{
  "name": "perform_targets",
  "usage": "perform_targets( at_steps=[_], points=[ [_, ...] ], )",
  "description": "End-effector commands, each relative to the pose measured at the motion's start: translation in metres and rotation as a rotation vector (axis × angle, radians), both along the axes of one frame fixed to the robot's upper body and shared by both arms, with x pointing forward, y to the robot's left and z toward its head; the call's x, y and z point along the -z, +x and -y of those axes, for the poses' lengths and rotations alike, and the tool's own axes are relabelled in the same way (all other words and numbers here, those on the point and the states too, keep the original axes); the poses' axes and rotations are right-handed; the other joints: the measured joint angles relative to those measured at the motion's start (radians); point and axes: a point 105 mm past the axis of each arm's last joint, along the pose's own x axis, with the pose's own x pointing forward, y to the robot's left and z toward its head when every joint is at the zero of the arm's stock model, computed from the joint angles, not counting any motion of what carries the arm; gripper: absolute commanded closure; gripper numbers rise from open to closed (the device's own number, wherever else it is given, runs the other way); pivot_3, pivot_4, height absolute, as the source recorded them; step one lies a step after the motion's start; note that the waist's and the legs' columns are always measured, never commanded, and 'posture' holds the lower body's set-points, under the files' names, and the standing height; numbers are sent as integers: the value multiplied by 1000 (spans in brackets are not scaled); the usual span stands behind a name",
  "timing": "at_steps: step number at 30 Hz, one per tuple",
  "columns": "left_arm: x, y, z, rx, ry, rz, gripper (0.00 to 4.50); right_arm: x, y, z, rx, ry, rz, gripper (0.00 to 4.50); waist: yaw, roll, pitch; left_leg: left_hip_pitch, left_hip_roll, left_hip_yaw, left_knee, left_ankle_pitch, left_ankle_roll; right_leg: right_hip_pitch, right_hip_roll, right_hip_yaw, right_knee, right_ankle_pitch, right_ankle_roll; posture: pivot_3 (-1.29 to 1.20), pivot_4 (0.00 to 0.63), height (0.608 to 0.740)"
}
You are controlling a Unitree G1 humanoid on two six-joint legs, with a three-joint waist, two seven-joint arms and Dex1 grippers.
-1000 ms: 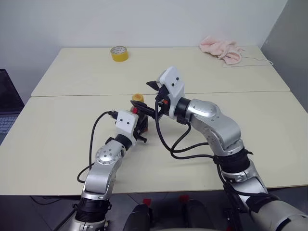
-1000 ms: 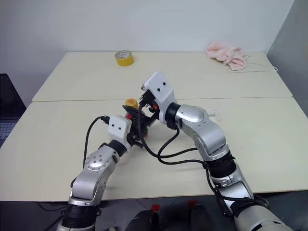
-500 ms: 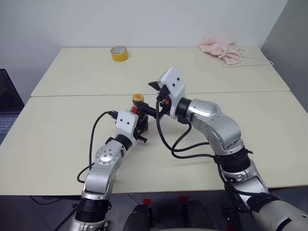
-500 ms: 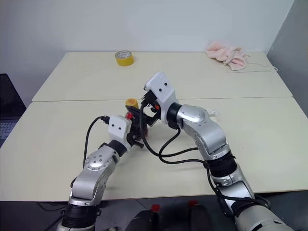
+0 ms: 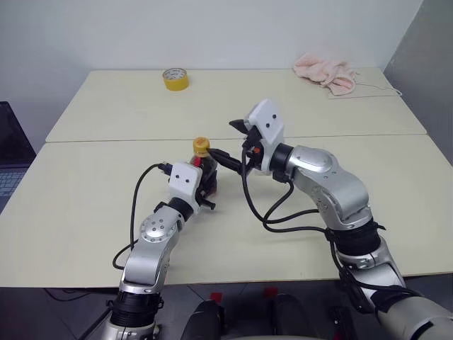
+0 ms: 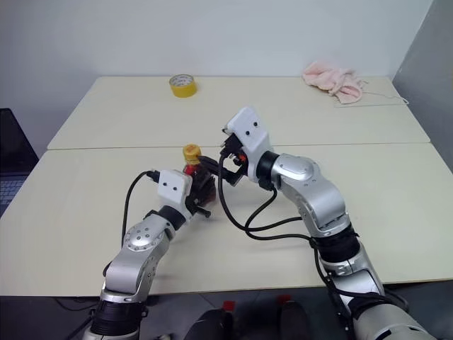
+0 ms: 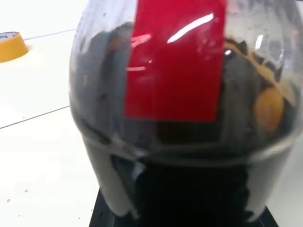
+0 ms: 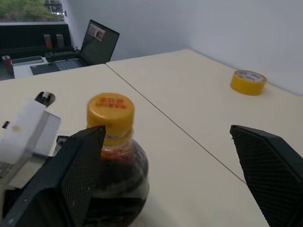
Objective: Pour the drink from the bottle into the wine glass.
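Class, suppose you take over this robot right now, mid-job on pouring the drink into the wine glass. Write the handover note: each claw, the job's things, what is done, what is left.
Left claw: shut on the bottle, holding it upright low over the table.
Right claw: open, fingers spread to the right of the bottle's yellow cap, not gripping it.
Drink: all in the bottle; the cap is on.
Wine glass: I cannot make it out from here, so find it first.
Also on the table: yellow tape roll, pink cloth, both far back.
Done: bottle grasped.
Left: unscrew the cap, pour.
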Motion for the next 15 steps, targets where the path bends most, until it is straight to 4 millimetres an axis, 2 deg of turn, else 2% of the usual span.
perform_targets(
  at_steps=[1, 5, 9, 15],
  points=[
    [-22, -1, 3, 17, -6, 92, 3601, -10, -7, 9, -10, 4, 40, 0, 0, 0, 0, 0, 0, 0, 0, 0, 0, 0, 0, 0, 0, 0, 0, 0, 150, 740],
    [-22, -2, 3, 16, -5, 91, 3601, -8, -10, 19, -13, -10, 20, 0, 2, 0, 0, 0, 0, 0, 0, 0, 0, 0, 0, 0, 0, 0, 0, 0, 150, 740],
    [-22, -2, 3, 18, -4, 92, 3601, -16, -24, 9, -109, 47, -40, 0, 0, 0, 0, 0, 0, 0, 0, 0, 0, 0, 0, 0, 0, 0, 0, 0, 150, 740],
    [-21, -2, 5, 22, -4, 92, 3601, -22, -25, -10, -120, 112, -80, 0, -1, 0, 0, 0, 1, 0, 0, 0, 0, 0, 0, 0, 0, 0, 0, 0, 150, 740]
  ],
)
